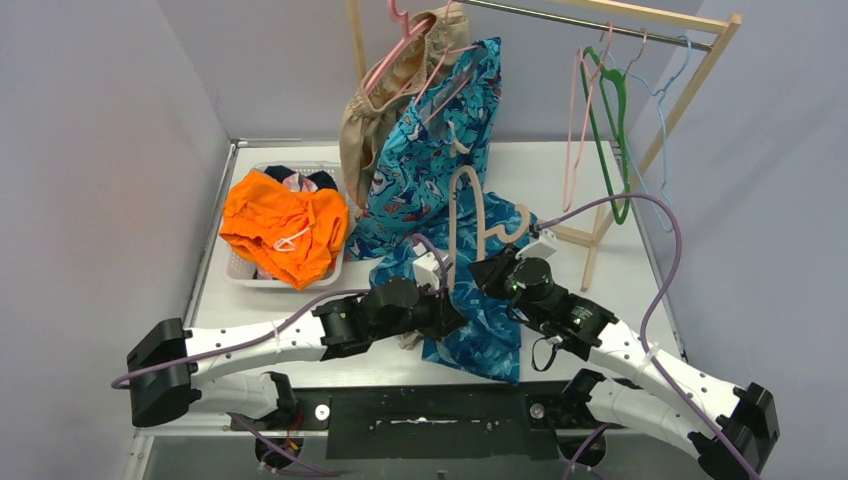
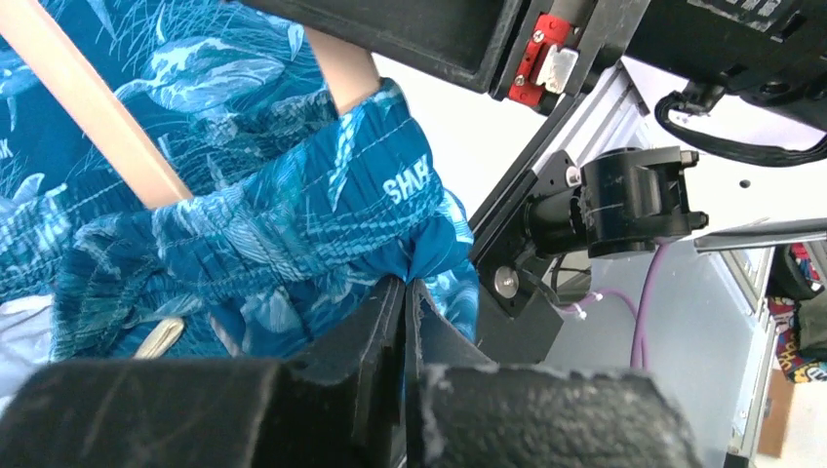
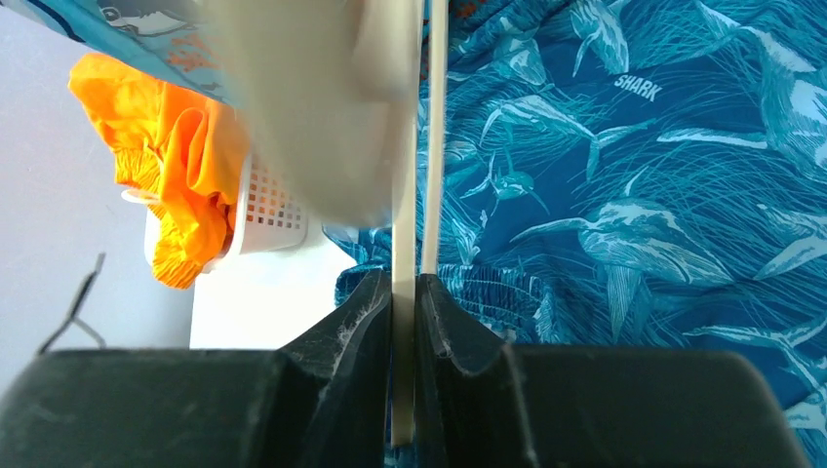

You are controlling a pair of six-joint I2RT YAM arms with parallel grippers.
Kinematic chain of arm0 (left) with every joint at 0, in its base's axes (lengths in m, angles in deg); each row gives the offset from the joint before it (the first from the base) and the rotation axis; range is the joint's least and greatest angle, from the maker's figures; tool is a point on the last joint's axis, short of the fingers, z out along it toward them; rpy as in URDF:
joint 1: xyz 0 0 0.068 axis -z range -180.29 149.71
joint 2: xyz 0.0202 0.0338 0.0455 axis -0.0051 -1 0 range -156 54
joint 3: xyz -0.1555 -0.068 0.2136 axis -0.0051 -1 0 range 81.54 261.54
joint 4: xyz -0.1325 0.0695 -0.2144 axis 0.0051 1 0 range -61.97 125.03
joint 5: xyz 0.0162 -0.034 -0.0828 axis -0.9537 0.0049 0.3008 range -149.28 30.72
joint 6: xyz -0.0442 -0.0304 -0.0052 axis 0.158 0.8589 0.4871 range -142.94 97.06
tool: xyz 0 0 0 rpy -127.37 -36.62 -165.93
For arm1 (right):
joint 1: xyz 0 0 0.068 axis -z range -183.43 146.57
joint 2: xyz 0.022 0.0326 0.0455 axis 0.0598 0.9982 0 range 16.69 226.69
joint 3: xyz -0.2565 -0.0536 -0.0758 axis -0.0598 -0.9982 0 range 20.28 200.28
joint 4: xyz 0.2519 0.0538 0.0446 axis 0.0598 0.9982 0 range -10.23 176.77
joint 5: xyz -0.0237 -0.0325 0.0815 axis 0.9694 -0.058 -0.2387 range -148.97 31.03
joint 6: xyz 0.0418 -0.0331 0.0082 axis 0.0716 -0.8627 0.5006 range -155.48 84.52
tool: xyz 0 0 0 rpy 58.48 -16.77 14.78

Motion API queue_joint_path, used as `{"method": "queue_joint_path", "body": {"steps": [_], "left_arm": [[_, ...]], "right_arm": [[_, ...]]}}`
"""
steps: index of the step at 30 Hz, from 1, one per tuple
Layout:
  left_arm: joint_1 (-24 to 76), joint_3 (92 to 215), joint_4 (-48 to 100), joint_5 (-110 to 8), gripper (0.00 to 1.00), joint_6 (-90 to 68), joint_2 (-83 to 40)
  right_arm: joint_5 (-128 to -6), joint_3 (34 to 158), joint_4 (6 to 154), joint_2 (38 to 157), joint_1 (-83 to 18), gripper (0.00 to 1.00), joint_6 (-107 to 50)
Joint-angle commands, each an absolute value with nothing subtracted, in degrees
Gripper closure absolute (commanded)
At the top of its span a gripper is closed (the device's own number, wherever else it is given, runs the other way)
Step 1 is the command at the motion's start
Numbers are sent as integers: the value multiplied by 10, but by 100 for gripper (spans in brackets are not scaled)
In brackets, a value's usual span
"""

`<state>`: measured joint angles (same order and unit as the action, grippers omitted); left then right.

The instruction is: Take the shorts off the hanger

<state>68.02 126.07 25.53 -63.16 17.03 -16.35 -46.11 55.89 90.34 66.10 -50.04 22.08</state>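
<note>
A white perforated plastic basket (image 1: 238, 268) sits at the left of the white table (image 1: 620, 290), heaped with crumpled plain orange shorts (image 1: 280, 220). Beside it, gathered tan shorts (image 1: 368, 120) hang from a thin pink hanger (image 1: 395, 45), touching a pair of turquoise shark-print shorts (image 1: 430, 160) that drapes down to the tabletop.

The left gripper (image 2: 407, 285) has its black jaws pressed together, pinching a fold of the elastic, ruched waistband of the dark teal-blue shark-print shorts (image 1: 485, 335). These lie rumpled on the table's near middle, between the two arms, and are threaded on a smooth beige curved hanger (image 1: 470, 205) that stands upright out of them.

The right gripper (image 3: 405, 283) pinches a thin bar of that hanger between closed jaws.

Further right, a green hanger (image 1: 618, 150) and slimmer pink and pale blue ones dangle bare from the wooden-framed rack (image 1: 612, 235).
</note>
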Motion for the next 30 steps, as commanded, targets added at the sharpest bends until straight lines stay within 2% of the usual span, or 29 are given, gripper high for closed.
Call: {"method": "queue_joint_path", "body": {"steps": [1, 9, 23, 30], "left_arm": [[679, 1264, 256, -641, 100, 149, -133], [663, 1226, 298, -618, 100, 116, -64], [611, 1141, 426, -709, 100, 198, 97], [518, 1148, 477, -724, 100, 215, 73]], "right_arm": [[-435, 589, 867, 656, -507, 100, 231], [-388, 641, 884, 669, -508, 100, 196], [-295, 674, 889, 661, -505, 100, 155], [-332, 726, 916, 682, -506, 100, 106]]}}
